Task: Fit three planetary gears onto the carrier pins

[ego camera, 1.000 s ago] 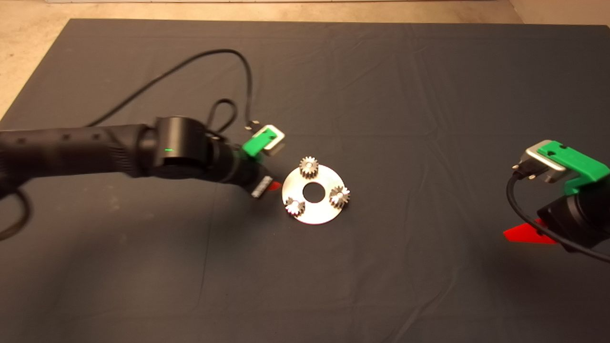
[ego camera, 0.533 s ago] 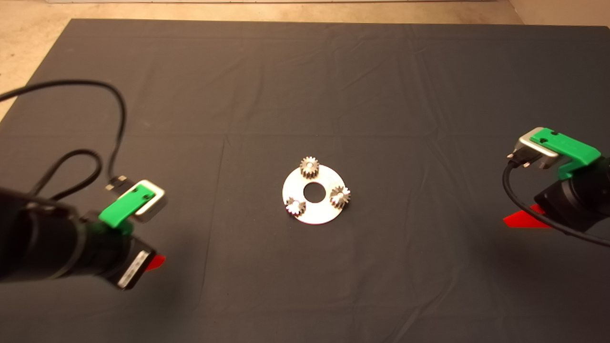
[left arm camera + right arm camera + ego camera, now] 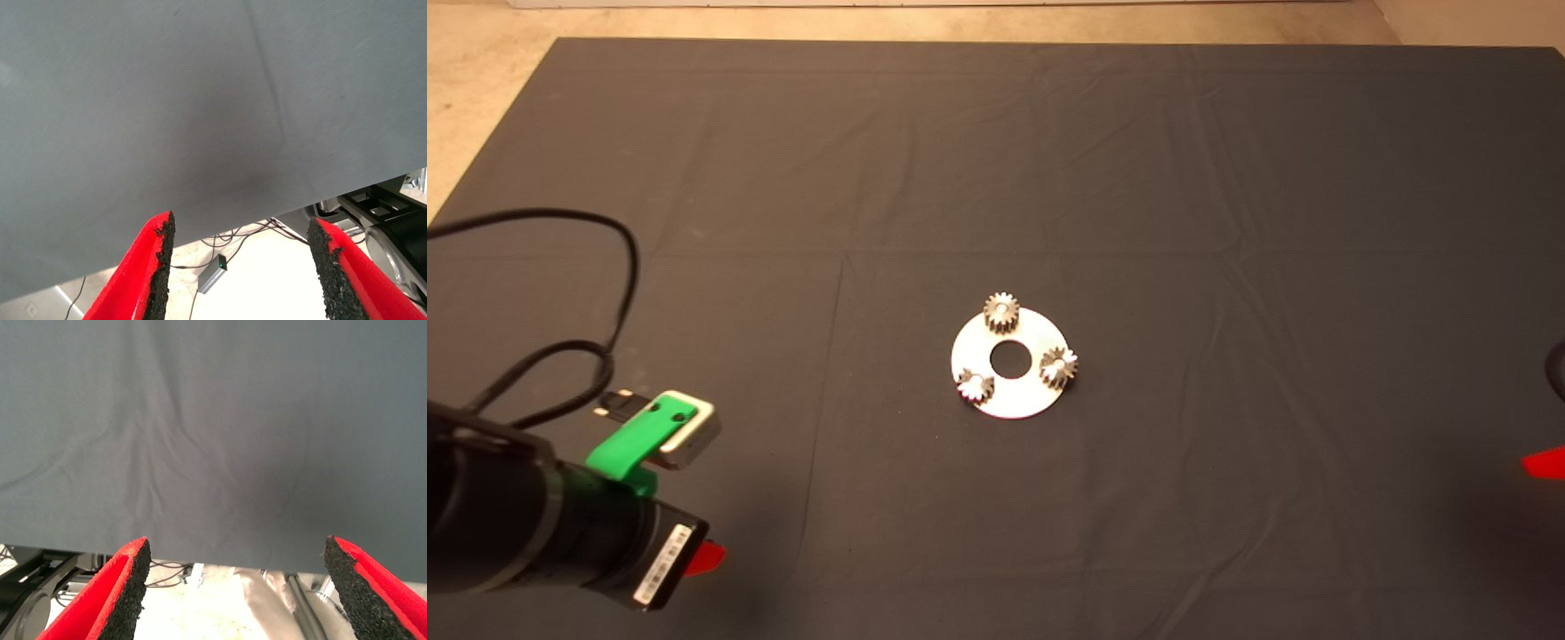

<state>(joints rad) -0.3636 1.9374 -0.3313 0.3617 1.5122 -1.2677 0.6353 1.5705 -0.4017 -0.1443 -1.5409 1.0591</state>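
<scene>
A flat silver disc [image 3: 1014, 391] with a central hole lies at the middle of the mat. Three small planetary gears sit on it near its rim: one at the far side [image 3: 1002, 311], one at the right [image 3: 1058, 366], one at the near left [image 3: 975, 386]. Each gear covers its carrier pin, so the pins are hidden. My left gripper [image 3: 704, 557] [image 3: 241, 267] is at the mat's lower left, far from the disc, open and holding nothing. My right gripper [image 3: 1544, 464] [image 3: 235, 581] shows only a red fingertip at the right edge; it is open and holds nothing.
A black cable [image 3: 560, 267] loops over the mat from the left wrist camera. Both wrist views show bare dark mat [image 3: 167, 120] and its near edge, with floor, cables and a frame [image 3: 387, 213] beyond it.
The left arm has pulled back from beside the disc to the mat's lower left. The right arm has withdrawn almost out of the head view. The disc and gears have not moved.
</scene>
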